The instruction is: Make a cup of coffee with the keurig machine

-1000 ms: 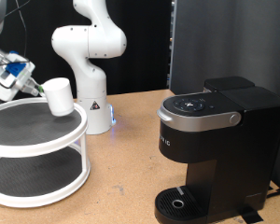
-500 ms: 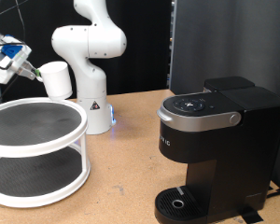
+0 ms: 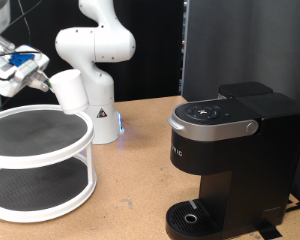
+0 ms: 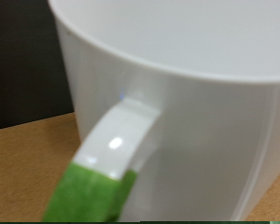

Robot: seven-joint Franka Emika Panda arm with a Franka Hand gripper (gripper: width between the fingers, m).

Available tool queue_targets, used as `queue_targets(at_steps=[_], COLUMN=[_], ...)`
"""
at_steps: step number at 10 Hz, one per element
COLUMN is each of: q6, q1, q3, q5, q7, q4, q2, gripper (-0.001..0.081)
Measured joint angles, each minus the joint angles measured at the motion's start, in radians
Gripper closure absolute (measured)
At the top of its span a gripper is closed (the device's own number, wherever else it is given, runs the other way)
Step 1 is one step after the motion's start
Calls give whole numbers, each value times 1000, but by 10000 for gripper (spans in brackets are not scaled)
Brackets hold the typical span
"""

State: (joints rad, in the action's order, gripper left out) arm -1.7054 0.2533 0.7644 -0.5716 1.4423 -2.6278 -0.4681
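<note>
white mug being gripped by the gripper and held in the air over the far edge of the round two-tier stand, green-taped handle filling the wrist view, Keurig machine sitting well apart by the table's right edge

- The cup is a plain white cylindrical mug, tilted and held up in the air well off to the exterior view's left of the keurig machine, higher than its lid; the wrist view shows its handle close up, with a green strip at the handle's lower end
- The keurig machine is a large black boxy brewer standing upright on the counter, lid closed under a silver-grey arched handle, glossy button panel on top, round drip tray at its base with nothing on it
</note>
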Motion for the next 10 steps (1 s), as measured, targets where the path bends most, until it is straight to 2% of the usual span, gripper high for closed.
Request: queue_targets(at_steps=[6,10], q6=[-158,-268], q1=[-100,-158], q3=[-145,-213], q5=[-137,-260], q7=[-9,-7], q4=[-72,-104], q2=[8,20], gripper=[740,740])
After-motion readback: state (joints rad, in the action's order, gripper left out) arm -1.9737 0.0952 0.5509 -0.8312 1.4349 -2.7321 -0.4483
